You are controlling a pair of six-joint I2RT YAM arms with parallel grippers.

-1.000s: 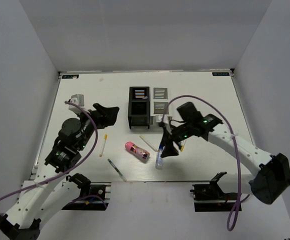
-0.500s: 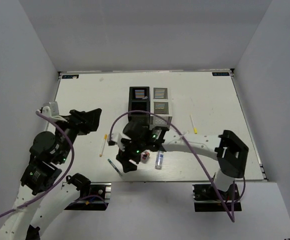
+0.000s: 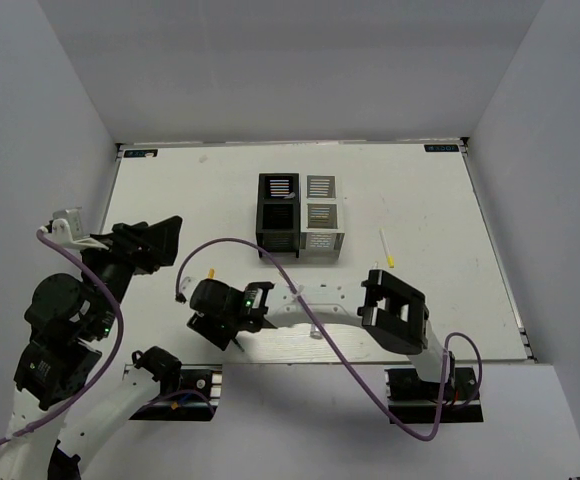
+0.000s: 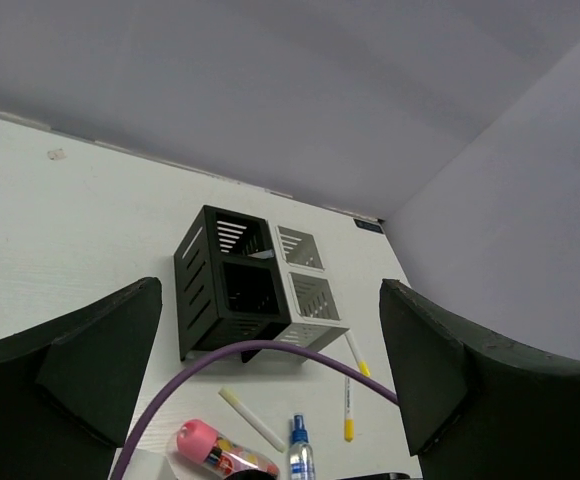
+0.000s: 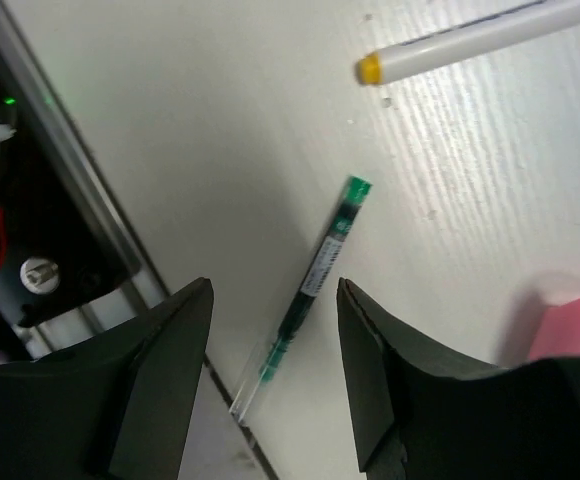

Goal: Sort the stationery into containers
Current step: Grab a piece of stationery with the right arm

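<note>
- Target: thin dark green plastic pen, flat on the white desk at the near edge, toward the near-left corner. Its clear end lies just beside the edge rail.
- Right gripper: jaws open, one on each side of the pen, no contact visible.
- Left gripper: jaws open, empty, by the left edge.
- Judgement: pen is light, stiff, slick and liable to roll. Pinch mid-barrel, across its length.
- Square slatted cups, black and silver-white, stand mid-desk toward the far edge.

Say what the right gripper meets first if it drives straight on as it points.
Probably the dark green pen on the table, which lies between the right gripper's open jaws; how far off is unclear.
</note>
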